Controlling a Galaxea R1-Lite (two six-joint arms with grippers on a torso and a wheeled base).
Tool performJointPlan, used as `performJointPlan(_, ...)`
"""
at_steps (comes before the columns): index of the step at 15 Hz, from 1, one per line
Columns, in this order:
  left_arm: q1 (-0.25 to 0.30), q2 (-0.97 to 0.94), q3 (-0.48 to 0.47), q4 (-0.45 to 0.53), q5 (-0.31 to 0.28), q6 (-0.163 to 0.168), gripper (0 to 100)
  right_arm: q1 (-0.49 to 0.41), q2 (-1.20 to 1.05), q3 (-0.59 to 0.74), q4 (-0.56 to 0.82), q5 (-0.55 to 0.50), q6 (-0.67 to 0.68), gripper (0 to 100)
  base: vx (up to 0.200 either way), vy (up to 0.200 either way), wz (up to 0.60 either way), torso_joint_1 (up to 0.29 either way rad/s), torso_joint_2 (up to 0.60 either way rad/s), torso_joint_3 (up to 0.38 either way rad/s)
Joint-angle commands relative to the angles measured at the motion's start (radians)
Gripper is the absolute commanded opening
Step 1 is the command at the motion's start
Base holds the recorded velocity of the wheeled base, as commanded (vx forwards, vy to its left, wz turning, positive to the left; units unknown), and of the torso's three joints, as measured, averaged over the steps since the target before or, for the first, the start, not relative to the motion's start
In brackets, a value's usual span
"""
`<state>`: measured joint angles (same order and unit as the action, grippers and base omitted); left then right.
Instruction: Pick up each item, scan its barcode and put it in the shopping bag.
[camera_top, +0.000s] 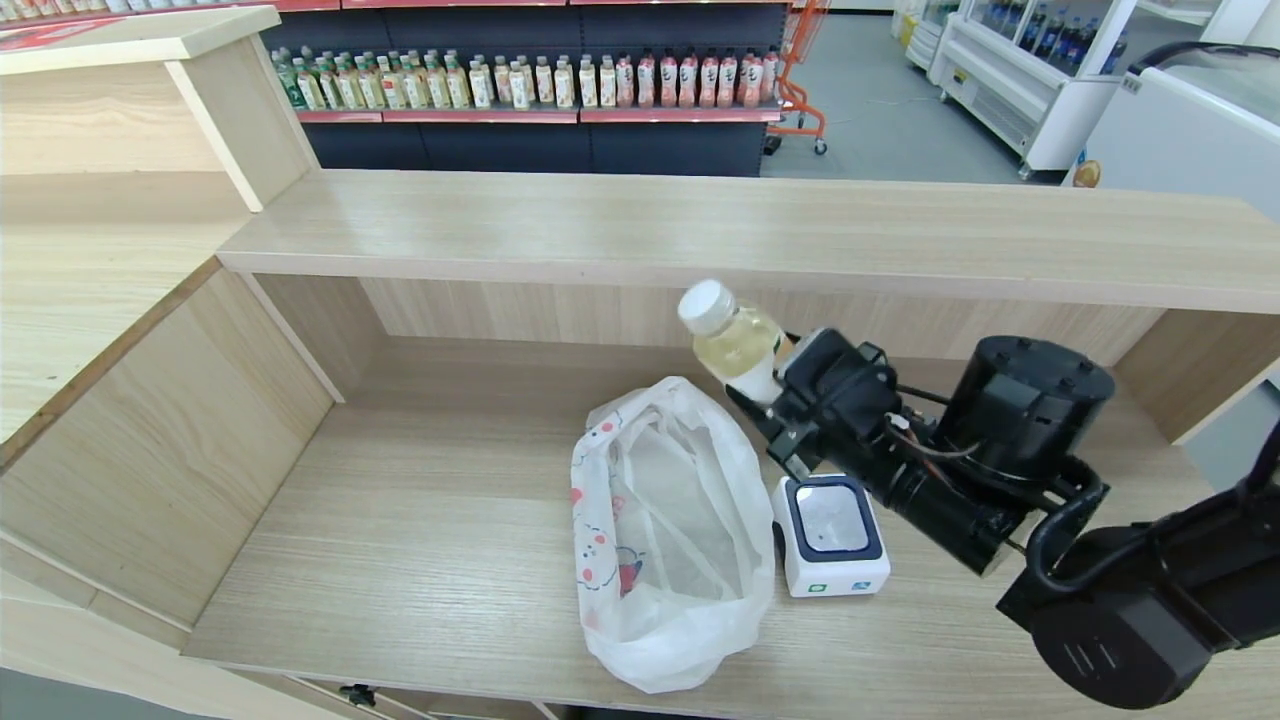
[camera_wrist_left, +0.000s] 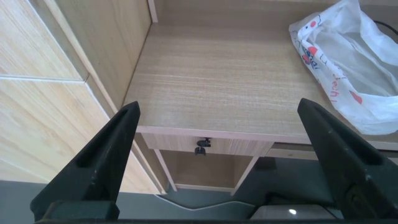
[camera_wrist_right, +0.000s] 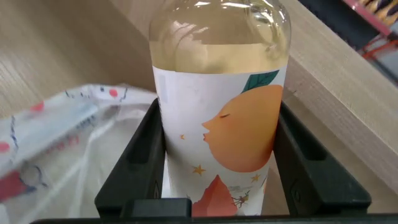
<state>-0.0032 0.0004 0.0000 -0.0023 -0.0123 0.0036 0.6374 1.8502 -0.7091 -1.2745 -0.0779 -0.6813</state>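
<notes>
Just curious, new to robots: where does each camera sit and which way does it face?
Head view: on the head, facing down at counter, shopping bag, scanner; right arm shows.
Left wrist view: before the counter's edge, facing across it; open left end effector shows.
Right wrist view: behind right end effector gripping the bottle.
All share the shopping bag.

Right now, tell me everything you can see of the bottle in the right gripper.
The bottle is clear plastic with a white cap, pale yellow drink inside, and a white label showing an orange face and green leaf. The right gripper clamps its labelled lower body from both sides. It is tilted, cap toward the robot's left, above the far edge of the shopping bag.
</notes>
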Motion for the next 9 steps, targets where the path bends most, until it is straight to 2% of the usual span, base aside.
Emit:
performJointPlan(1, 0.000, 0.000, 0.000, -0.001, 0.000, -0.001, 100, 0.034, -0.074, -0.073, 0.063, -0.036, 0.131, 0, 0.000, 0.000, 0.00, 0.000, 0.00, 0.000)
performJointPlan(3, 0.000, 0.000, 0.000, -0.001, 0.000, -0.001, 100, 0.030, -0.080, -0.069, 0.115, -0.036, 0.358, 0, 0.000, 0.000, 0.00, 0.000, 0.00, 0.000)
performJointPlan(5, 0.000, 0.000, 0.000, -0.001, 0.000, -0.001, 100, 0.027, -0.072, -0.069, 0.136, -0.026, 0.509, 0, 0.000, 0.000, 0.00, 0.000, 0.00, 0.000)
performJointPlan(7, 0.000, 0.000, 0.000, -0.001, 0.000, -0.001, 100, 0.022, -0.052, -0.050, 0.129, 0.036, 0.595, 0, 0.000, 0.000, 0.00, 0.000, 0.00, 0.000)
performJointPlan(9, 0.000, 0.000, 0.000, -0.001, 0.000, -0.001, 100, 0.018, -0.031, -0.039, 0.122, 0.104, 0.594, 0, 0.000, 0.000, 0.00, 0.000, 0.00, 0.000)
